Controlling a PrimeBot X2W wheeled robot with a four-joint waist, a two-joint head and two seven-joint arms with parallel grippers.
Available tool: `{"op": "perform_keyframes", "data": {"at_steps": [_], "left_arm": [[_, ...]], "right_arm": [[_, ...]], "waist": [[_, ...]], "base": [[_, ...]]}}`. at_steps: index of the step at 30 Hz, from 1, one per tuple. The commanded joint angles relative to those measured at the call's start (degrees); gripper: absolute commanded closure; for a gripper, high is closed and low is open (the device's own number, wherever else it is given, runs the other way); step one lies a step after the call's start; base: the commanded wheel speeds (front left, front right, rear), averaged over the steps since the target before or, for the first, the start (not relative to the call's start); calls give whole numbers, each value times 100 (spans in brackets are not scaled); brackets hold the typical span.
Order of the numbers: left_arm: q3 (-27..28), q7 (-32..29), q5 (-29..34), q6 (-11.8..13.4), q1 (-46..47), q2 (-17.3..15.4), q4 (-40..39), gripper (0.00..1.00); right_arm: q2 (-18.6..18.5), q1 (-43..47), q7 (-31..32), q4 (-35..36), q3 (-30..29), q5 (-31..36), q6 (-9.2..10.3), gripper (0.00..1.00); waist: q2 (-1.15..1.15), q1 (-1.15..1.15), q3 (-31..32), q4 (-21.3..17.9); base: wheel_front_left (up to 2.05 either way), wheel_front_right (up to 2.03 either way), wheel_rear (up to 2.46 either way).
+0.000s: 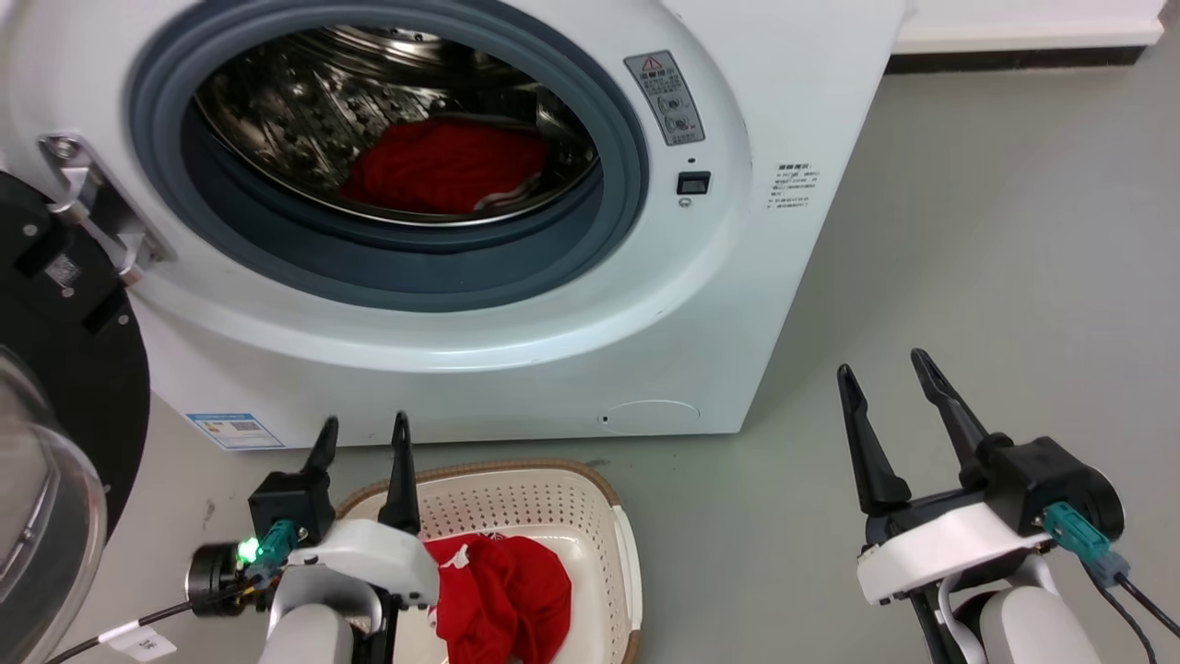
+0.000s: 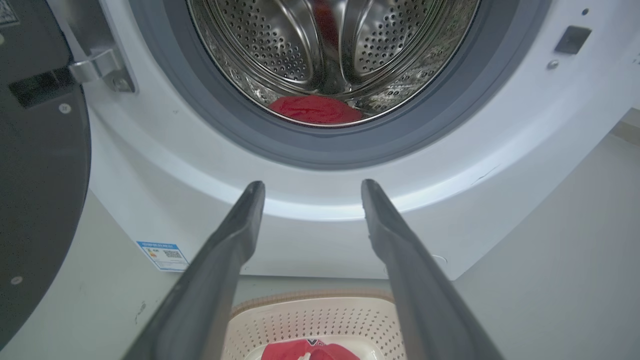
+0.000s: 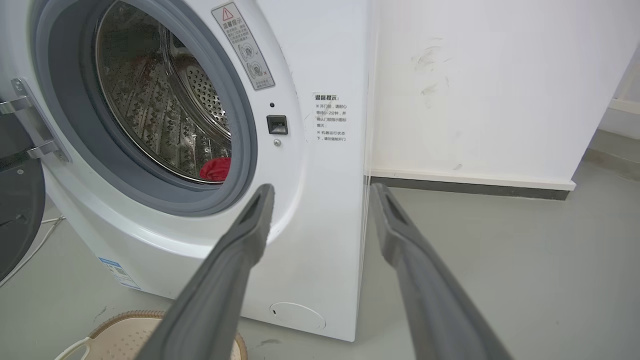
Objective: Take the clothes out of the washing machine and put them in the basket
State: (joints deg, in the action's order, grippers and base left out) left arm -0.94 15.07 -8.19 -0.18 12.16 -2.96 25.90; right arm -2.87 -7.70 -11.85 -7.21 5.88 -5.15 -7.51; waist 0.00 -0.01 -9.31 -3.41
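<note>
While the washing machine [image 1: 719, 304] stands at the far left with its door [image 1: 64, 387] swung wide open to the left, you can look straight through the grey-ringed porthole into the steel drum [image 1: 304, 101]. On the grey floor [image 1: 968, 277] just in front of the machine, nearer to you, sits the basket [image 1: 516, 503]. A red garment [image 1: 442, 166] lies at the bottom of the drum. A second garment [image 1: 507, 590], red with a bit of white, lies bunched in the basket. Your left gripper [image 1: 364, 420] hangs over the basket's left side, jaws apart and holding nothing. Your right gripper [image 1: 881, 361] hovers above the floor, well to the right of the basket, jaws likewise apart and empty.
</note>
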Motion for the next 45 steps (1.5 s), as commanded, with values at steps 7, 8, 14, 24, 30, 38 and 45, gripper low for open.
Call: {"op": "perform_keyframes", "data": {"at_steps": [7, 8, 14, 24, 30, 38, 45], "left_arm": [[-96, 15, 341, 70, 54, 8, -1008, 0], [-101, 15, 374, 57, 111, -2, -1083, 0], [-24, 14, 427, 44, 487, -62, -1154, 0], [140, 7, 343, -92, 1753, -378, -140, 0], [106, -112, 395, -181, 2667, -635, 508, 0], [22, -498, 519, -247, 4111, -1078, 1465, 0], [-61, -1193, 652, -276, 5339, -1516, 2166, 0]], "right_arm": [[-1, 211, 143, 291, -90, 23, 3, 0], [-1, 215, 166, 338, -95, 21, 4, 0], [-1, 224, 206, 577, -71, -10, 3, 0], [0, -47, 164, 840, 122, -160, 4, 0], [0, -292, 56, 843, 241, -288, 3, 0], [2, -722, -161, 683, 518, -544, 4, 0], [4, -1063, -295, 505, 747, -780, 4, 0]], "waist": [[0, 1, 95, 37], [0, 1, 89, 29], [0, 1, -60, -58], [0, 1, -828, -381], [0, 1, -1384, -596], [0, 1, -2168, -989], [0, 1, -2727, -1372]], "base": [[0, 0, 0], [0, 0, 0], [0, 0, 0], [0, 0, 0], [0, 0, 0], [0, 0, 0], [0, 0, 0]]}}
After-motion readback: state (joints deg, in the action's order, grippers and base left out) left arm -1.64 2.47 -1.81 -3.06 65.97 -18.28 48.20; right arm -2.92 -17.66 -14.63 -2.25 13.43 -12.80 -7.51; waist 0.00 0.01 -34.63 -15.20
